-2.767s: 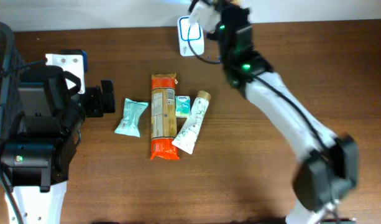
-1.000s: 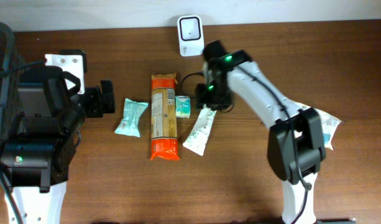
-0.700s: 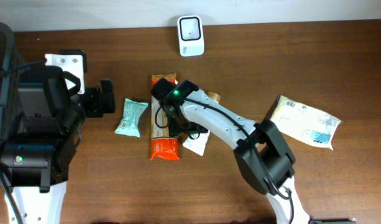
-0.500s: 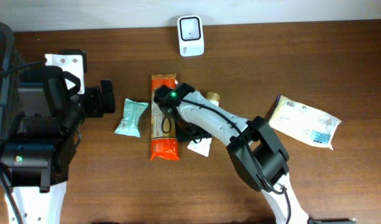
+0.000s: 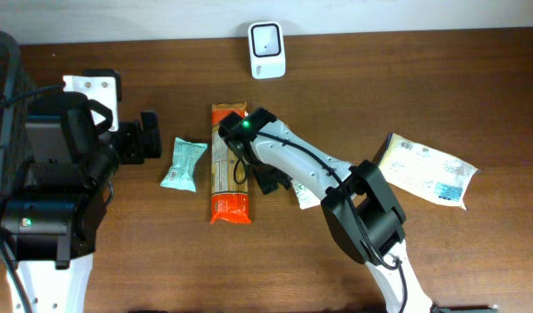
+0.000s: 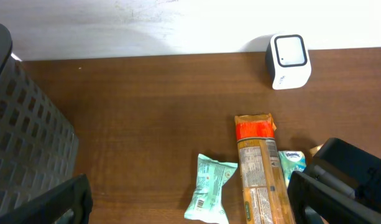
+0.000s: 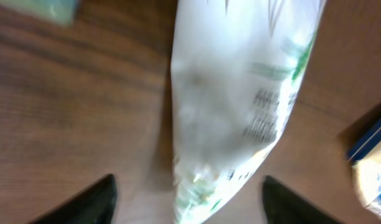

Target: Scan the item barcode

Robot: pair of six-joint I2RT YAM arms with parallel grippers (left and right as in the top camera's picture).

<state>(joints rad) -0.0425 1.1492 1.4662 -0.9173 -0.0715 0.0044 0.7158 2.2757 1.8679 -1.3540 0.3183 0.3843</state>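
Right gripper (image 7: 187,186): low over the middle of the table (image 5: 475,87), jaws spread wide, gripping nothing.
White tube (image 7: 240,99): flat on the wood between the right gripper's two fingers (image 7: 84,199), with a gap on each side; blurred in the wrist view. From overhead only its end shows past the right arm.
Barcode scanner (image 5: 268,39): white, upright at the table's far edge, near that edge's middle, well apart from the tube.
Left gripper (image 5: 149,137): at the table's left side, jaws at full spread, empty.
Orange pasta package (image 5: 229,165): lying lengthwise in the middle of the table, the right arm crossing its far end.
Teal packet (image 5: 183,165): just left of the pasta package, near the left gripper.
Small tissue pack (image 6: 293,163): just right of the pasta package, partly behind the right arm.
White pouch (image 5: 425,169): flat near the table's right edge, apart from the rest.
Dark mesh basket (image 6: 22,124): at the table's left edge.
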